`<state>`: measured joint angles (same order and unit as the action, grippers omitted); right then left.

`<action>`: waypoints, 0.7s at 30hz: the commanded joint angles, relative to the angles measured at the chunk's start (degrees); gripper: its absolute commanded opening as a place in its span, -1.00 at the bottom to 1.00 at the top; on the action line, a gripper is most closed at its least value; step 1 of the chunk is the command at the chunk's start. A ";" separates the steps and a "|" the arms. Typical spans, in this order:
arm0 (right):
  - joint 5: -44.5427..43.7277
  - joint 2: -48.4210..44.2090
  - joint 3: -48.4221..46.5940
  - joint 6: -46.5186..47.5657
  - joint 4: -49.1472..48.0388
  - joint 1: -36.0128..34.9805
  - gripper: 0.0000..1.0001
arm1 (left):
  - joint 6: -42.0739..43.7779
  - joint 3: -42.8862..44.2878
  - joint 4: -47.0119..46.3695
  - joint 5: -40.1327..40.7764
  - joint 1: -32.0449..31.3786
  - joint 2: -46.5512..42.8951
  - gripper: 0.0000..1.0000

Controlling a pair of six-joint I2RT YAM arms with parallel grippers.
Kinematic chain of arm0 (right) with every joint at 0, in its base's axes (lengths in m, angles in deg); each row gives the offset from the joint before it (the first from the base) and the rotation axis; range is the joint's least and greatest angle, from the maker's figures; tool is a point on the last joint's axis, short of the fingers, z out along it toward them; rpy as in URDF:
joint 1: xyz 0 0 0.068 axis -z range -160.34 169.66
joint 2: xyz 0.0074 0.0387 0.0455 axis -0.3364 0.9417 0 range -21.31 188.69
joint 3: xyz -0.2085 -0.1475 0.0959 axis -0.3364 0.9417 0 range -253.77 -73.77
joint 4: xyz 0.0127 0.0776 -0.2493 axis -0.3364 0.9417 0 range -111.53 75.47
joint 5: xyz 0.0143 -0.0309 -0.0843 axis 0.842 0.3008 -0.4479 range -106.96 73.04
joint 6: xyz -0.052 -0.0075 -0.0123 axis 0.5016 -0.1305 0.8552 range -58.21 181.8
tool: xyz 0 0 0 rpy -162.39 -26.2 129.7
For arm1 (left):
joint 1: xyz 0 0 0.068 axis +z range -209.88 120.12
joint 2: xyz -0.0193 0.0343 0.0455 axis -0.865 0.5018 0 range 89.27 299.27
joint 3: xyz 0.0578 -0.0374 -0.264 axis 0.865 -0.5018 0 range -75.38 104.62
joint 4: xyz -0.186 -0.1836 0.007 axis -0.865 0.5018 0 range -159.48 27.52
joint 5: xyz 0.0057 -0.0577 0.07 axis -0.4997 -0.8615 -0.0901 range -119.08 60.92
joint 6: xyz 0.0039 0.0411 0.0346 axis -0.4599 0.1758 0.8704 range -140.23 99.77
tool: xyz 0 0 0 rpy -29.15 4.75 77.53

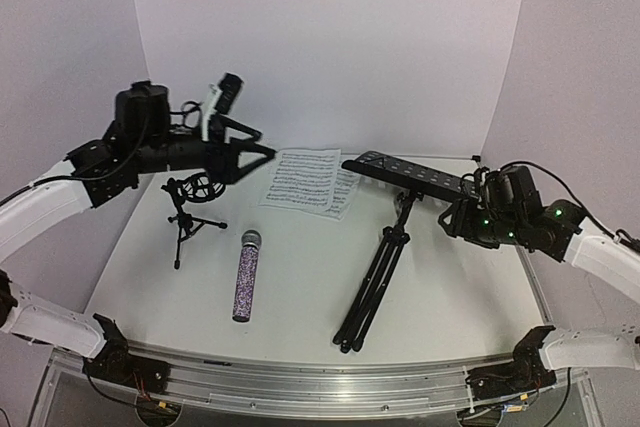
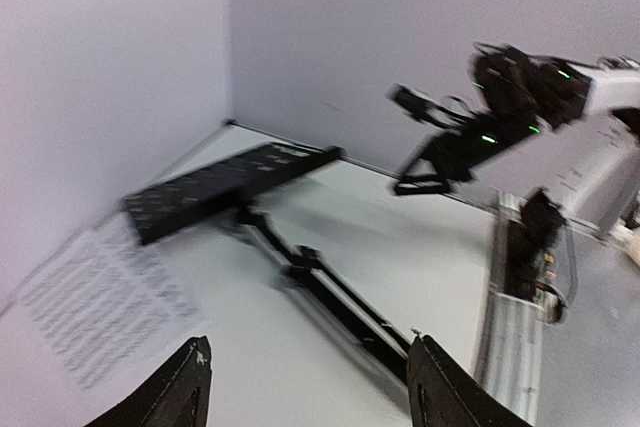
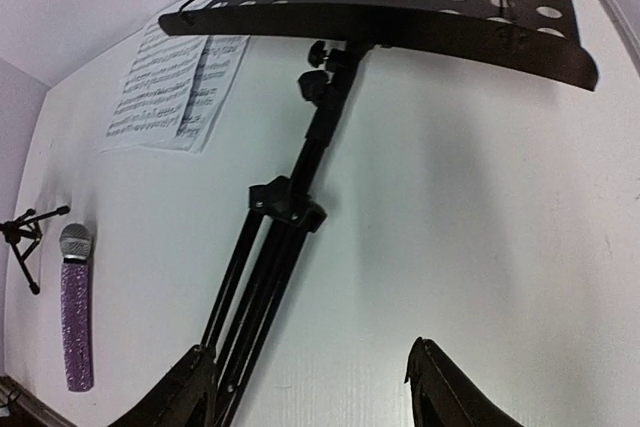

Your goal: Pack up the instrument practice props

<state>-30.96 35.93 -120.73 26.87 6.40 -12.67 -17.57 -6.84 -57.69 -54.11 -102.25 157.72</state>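
Plainly a robotics lab test cell, not a home or shop. Enclosed on three sides by plain white backdrop panels [image 1: 330, 37] around a white surface [image 1: 460, 287]. Edged at the near side with an aluminium rail [image 1: 320, 382], bolted with arm bases [image 1: 125, 357]. Dotted with green status lights [image 1: 553, 214] on exposed machinery.
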 commanded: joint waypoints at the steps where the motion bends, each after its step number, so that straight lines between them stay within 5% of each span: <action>1: -5.87 -2.82 2.99 1.69 0.11 2.11 0.25 | -6.58 -6.26 -4.29 7.13 12.57 -12.03 0.38; 6: -12.27 -6.95 7.62 4.77 0.07 3.47 0.25 | -10.66 -16.99 -3.58 13.90 26.07 -25.66 0.47; 15: -23.06 -34.66 20.28 11.11 0.35 3.93 0.25 | -14.65 -33.90 4.58 22.11 42.92 -39.32 0.52; 21: -23.37 -47.70 26.20 14.96 1.54 3.93 0.25 | -9.93 -43.15 0.25 16.24 44.75 -41.48 0.70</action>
<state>-51.81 -7.74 -97.18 38.24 7.04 -8.96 -30.46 -47.08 -55.06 -34.55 -57.86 117.19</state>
